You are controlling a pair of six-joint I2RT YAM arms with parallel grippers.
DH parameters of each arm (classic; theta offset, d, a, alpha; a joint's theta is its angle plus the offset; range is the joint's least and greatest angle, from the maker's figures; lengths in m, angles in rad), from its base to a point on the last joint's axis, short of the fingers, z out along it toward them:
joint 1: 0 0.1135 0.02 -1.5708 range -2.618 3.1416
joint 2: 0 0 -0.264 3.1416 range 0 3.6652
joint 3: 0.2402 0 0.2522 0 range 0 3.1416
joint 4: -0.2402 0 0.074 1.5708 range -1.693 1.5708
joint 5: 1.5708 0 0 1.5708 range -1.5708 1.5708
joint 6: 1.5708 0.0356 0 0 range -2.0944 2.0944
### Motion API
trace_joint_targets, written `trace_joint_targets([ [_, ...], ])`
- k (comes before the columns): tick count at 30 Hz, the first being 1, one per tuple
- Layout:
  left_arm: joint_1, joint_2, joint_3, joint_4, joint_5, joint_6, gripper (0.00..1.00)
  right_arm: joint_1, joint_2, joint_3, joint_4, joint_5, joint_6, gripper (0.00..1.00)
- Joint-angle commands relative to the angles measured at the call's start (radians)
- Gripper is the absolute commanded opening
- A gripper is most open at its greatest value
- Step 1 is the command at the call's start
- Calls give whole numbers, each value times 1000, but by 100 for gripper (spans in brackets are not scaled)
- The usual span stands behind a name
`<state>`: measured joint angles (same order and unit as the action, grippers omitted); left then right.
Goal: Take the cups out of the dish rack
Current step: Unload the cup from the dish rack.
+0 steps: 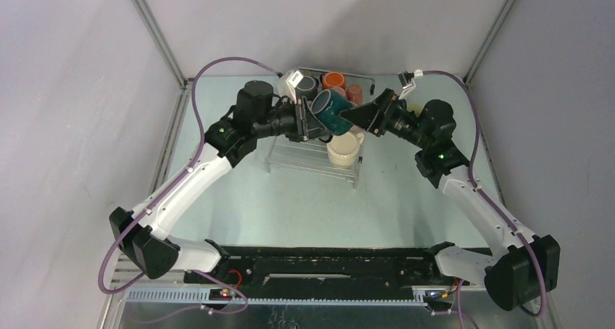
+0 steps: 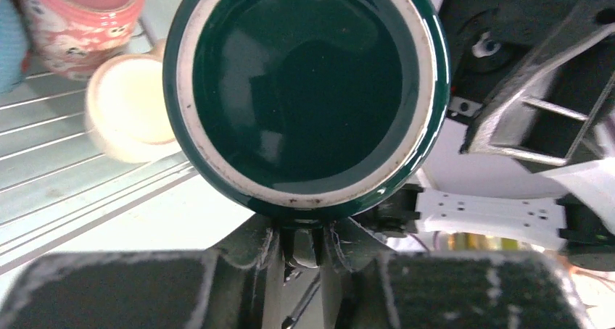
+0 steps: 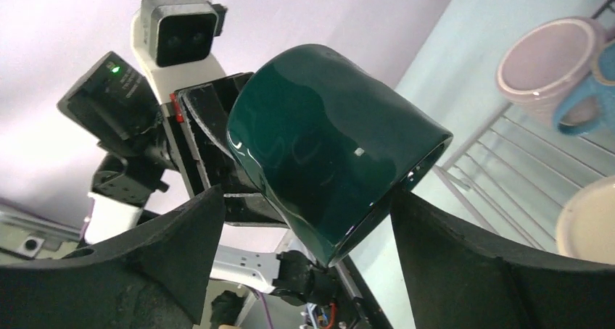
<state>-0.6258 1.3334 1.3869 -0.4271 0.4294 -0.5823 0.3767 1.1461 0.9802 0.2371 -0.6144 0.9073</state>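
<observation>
pale green tabletop (image 1: 290, 198), grey walls around it. left gripper (image 1: 308, 120) was clamped on the teal mug (image 1: 332, 110), holding it tipped on its side in the air over the dish rack (image 1: 297, 153). right gripper (image 1: 359, 117) was wide open, one finger on either side of that mug; couldn't tell if they touched it. cream mug (image 1: 343, 149) sat on the rack just below. orange mug (image 1: 333, 80) and grey mug (image 1: 306, 87) were at the far end.
</observation>
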Motion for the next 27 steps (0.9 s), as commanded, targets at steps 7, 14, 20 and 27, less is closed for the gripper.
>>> trace_joint_targets([
  [7,8,-36,-5,351,161,-215,0,8,11,-65,408,-68,284,78],
  [14,9,-41,-34,384,176,-247,0,10,6,-73,472,-40,322,63],
  [20,9,-42,-76,452,201,-296,0,11,12,-75,508,-22,332,54],
  [27,9,-37,-120,553,239,-373,0,17,36,-75,550,-16,353,33],
])
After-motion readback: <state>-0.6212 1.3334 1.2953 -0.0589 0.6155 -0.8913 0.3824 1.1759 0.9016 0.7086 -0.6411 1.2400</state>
